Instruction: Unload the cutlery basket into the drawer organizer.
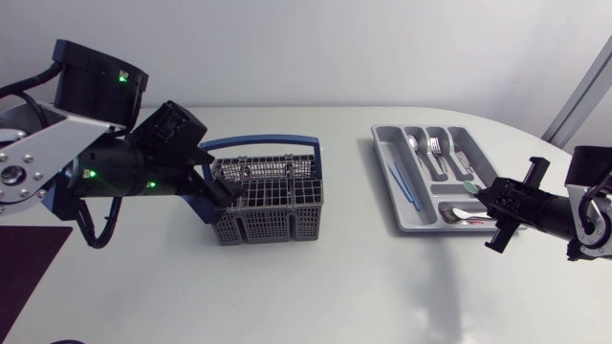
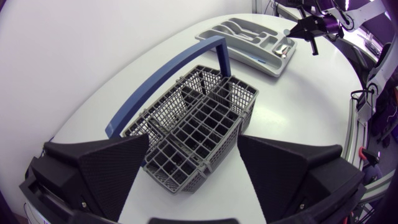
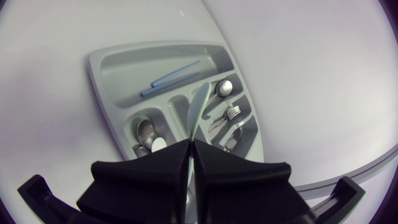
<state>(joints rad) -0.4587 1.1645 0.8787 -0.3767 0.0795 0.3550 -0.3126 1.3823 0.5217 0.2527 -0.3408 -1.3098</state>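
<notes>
cutlery basket (image 2: 205, 118) on table's left side, cells look empty. drawer organizer (image 3: 98, 62) holds spoons (image 3: 146, 132), forks (image 3: 231, 112), blue sticks (image 3: 176, 74). right gripper (image 3: 191, 146) clenched on pale green utensil (image 3: 200, 106) above organizer, likely last piece, only drop left. left gripper (image 2: 193, 144) released, fingers spread at basket's near end.

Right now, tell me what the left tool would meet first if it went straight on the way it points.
The cutlery basket: it sits directly ahead of the open left tool, its near end almost between the tips. Contact would likely come at once, though depth is unclear.
</notes>
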